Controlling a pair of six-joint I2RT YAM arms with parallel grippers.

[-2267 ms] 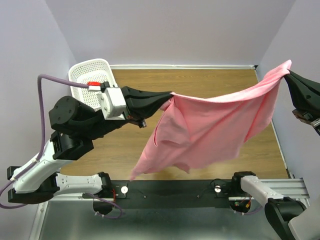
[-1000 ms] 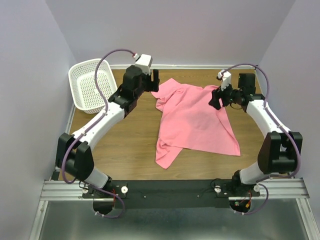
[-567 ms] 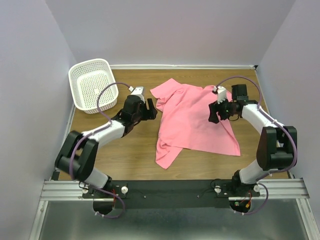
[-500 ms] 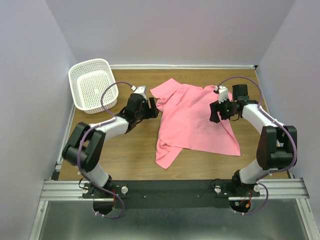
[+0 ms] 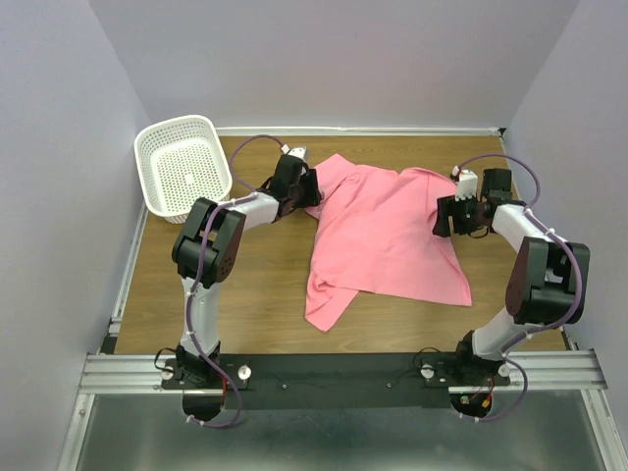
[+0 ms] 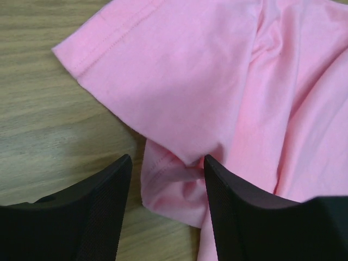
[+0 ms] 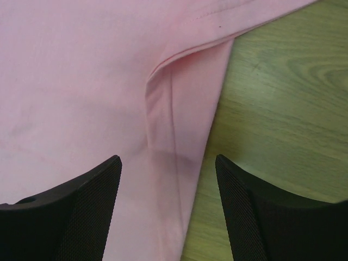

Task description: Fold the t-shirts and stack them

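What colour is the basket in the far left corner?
White, perforated all over; the basket shows best in the top external view.

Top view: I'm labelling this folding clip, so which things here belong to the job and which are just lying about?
In the job:
pink t-shirt, crumpled on the table
left gripper, open at one sleeve
right gripper, open at the opposite edge

Just lying about:
white basket, empty, in the far left corner
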